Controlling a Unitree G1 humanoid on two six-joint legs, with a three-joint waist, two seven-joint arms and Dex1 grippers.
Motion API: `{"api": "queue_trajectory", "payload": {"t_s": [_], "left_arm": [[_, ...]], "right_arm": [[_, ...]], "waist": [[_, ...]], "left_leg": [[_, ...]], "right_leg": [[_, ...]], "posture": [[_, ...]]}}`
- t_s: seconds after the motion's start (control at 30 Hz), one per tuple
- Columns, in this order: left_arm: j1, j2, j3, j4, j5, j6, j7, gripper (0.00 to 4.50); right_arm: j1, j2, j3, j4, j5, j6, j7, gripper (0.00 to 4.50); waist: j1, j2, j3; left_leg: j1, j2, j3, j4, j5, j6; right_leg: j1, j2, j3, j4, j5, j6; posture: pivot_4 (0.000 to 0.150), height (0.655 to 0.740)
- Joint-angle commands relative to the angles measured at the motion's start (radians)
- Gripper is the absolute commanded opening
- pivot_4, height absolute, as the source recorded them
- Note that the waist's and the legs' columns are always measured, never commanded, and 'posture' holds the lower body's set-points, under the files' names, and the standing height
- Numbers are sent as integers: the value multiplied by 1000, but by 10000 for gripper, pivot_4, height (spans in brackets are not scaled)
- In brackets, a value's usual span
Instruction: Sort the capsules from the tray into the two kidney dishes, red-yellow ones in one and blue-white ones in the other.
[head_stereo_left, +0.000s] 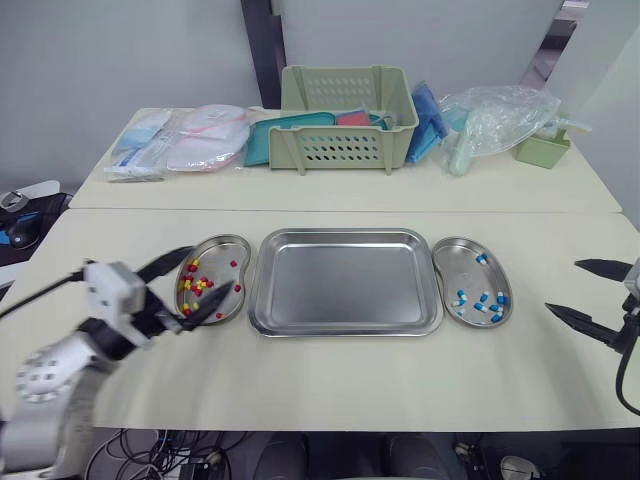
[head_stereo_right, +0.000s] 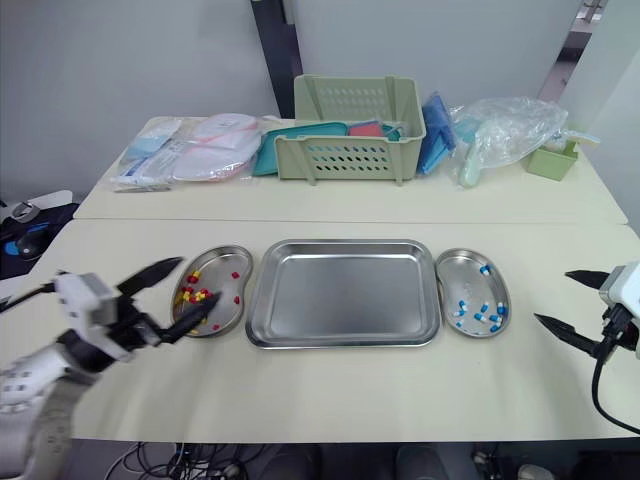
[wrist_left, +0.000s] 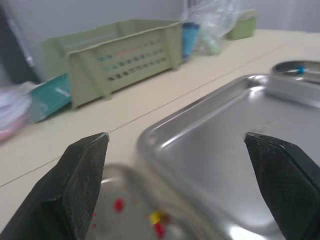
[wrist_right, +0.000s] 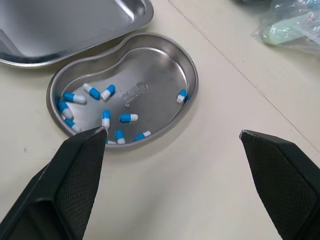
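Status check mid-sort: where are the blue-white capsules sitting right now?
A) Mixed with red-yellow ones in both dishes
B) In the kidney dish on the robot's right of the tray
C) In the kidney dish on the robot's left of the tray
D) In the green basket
B: the blue-white capsules lie in the right kidney dish beside the tray, while the red-yellow capsules lie in the left kidney dish.

Prob. a clinic or med lab: shiny steel flat tray (head_stereo_left: 345, 236), steel kidney-shaped dish (head_stereo_left: 225, 241) of red-yellow pills (head_stereo_left: 195, 285), second steel dish (head_stereo_left: 460, 262) of blue-white pills (head_stereo_left: 482, 303), clear bags of med stuff (head_stereo_left: 190, 140), cream tables (head_stereo_left: 330, 375), plain grey walls (head_stereo_left: 120, 50).
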Motion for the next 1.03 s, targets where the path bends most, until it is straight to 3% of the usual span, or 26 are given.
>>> {"api": "queue_trajectory", "payload": {"t_s": [0.03, 0.2, 0.4, 1.03], "left_arm": [[20, 105, 127, 168, 43, 12, -40, 45000], [50, 237, 161, 355, 157, 25, -49, 45000], [92, 311, 152, 399, 238, 150, -43, 45000], [140, 252, 210, 298, 221, 291, -46, 45000]], "right_arm": [[9, -56, -42, 85, -15, -69, 84, 44834], [41, -110, -56, 189, -34, -126, 172, 44834], [42, -143, -41, 201, -50, -152, 220, 44834], [-138, -133, 76, 169, -27, -84, 191, 44834]], "waist": [[0, -1, 1], [-1, -3, 6], [-2, -3, 10], [-6, -3, 11]], "left_leg": [[0, 0, 0, 0, 0, 0], [0, 0, 0, 0, 0, 0], [0, 0, 0, -1, 0, 0], [-1, 1, 1, -1, 0, 0]], "right_leg": [[0, 0, 0, 0, 0, 0], [-1, 0, 0, 0, 0, 0], [-1, 0, 0, 0, 0, 0], [-1, 0, 0, 1, 0, 0]], "posture": [[1500, 7400], [1500, 7400], [1500, 7400], [1500, 7400]]}}
